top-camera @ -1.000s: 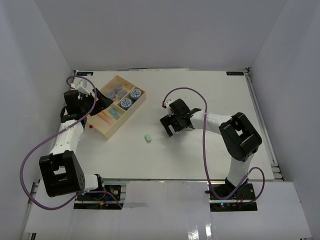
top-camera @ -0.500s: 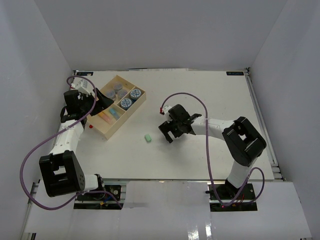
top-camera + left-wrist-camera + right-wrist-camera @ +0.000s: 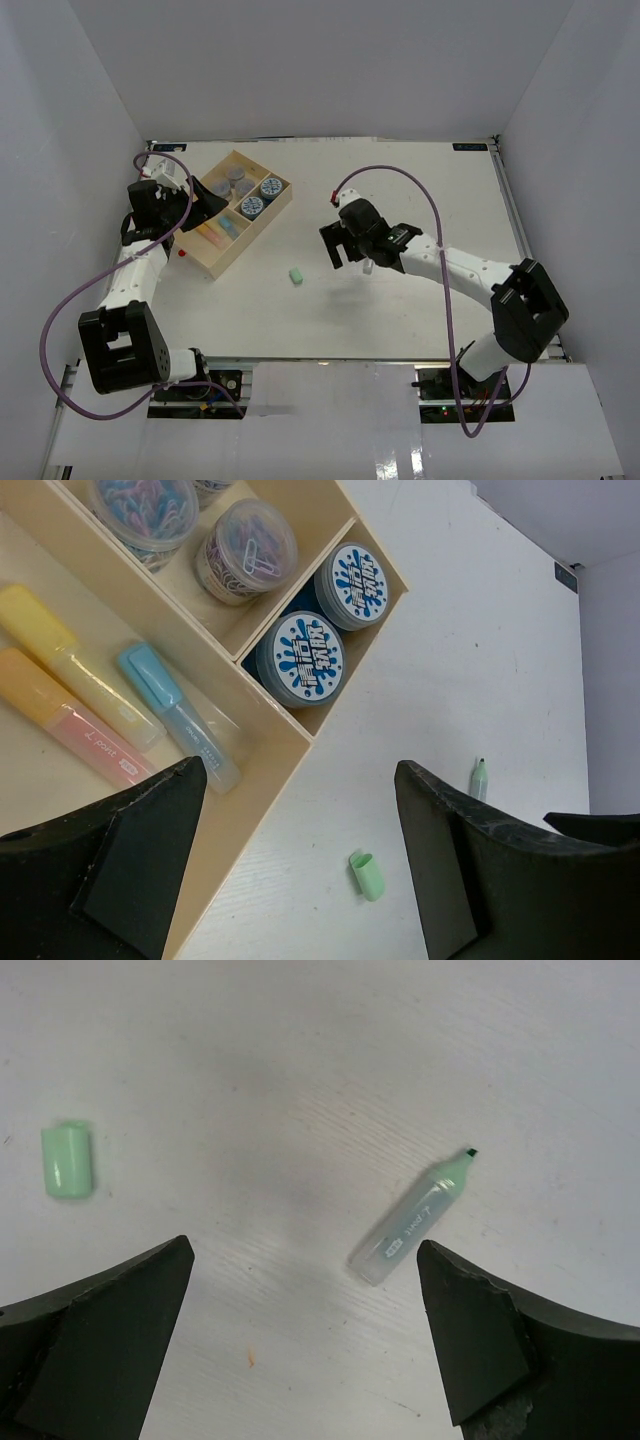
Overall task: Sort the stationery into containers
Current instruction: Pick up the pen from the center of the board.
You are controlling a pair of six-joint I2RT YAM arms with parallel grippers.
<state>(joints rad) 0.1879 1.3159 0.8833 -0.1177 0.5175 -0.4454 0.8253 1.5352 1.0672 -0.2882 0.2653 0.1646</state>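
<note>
We're high over the six o'clock edge of the table (image 3: 420, 190), looking down on all of it. Left wrist hangs close above the tray (image 3: 255, 810), right wrist lower still over the bare table, facing down at a slant. All three views share the green cap (image 3: 68, 1160), at the tray's four o'clock.

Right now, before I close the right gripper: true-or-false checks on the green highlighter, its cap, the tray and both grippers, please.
1. The green cap lies on the table, outside the tray. True.
2. The right gripper is shut on the green highlighter. False: it is open; the highlighter lies uncapped on the table.
3. Both blue-and-white rolls share one small compartment. True.
4. The tray's long section is empty. False: it holds yellow, orange and blue highlighters.
5. The left gripper is open. True.
</note>
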